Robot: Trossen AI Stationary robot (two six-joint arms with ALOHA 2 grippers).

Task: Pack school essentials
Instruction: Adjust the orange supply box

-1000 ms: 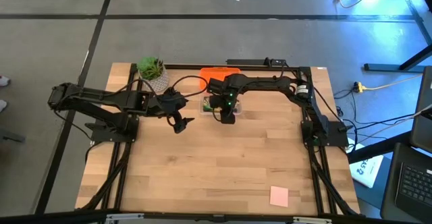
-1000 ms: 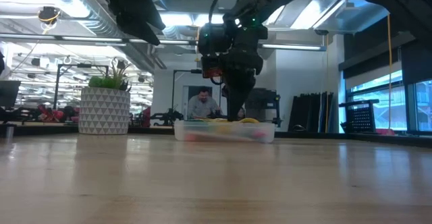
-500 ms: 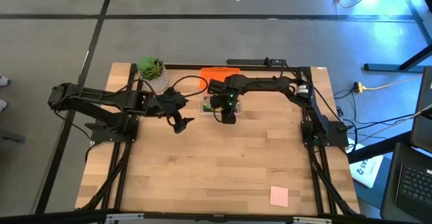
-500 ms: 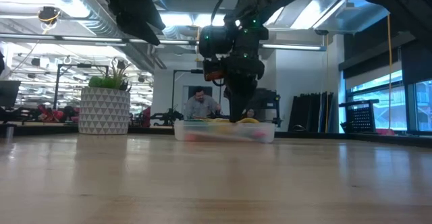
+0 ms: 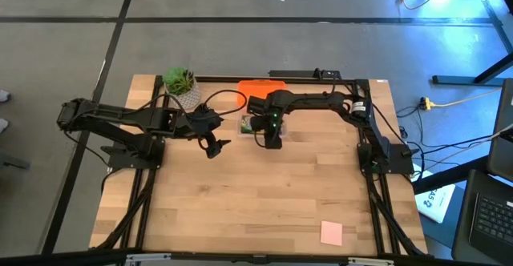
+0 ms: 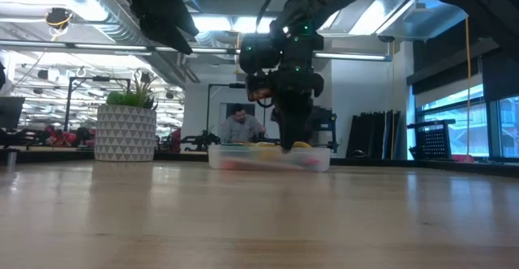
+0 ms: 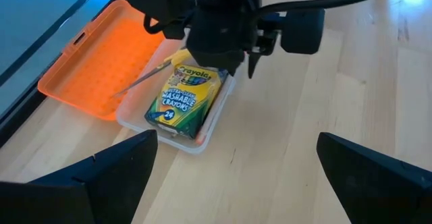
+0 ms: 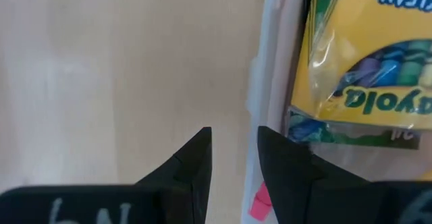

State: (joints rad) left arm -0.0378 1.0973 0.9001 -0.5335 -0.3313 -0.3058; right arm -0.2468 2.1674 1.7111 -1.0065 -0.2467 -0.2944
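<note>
Nearest me, pink note pad (image 5: 331,232) lies alone at the table's (image 5: 264,202) front right edge. Mid-table my left gripper (image 5: 213,147) hovers, fingers spread wide. Farther back my right gripper (image 5: 270,139) points down at the clear case's (image 7: 210,125) near wall, fingers nearly together, empty. Crayon box (image 7: 187,93) lies inside the case, orange lid (image 7: 101,59) open behind, potted plant (image 5: 182,86) left.

"Crayola", "Washable Crayons" and "24" are printed on the green-yellow crayon box (image 7: 185,97); "CLEAN" and "Crayola" are seen up close.
</note>
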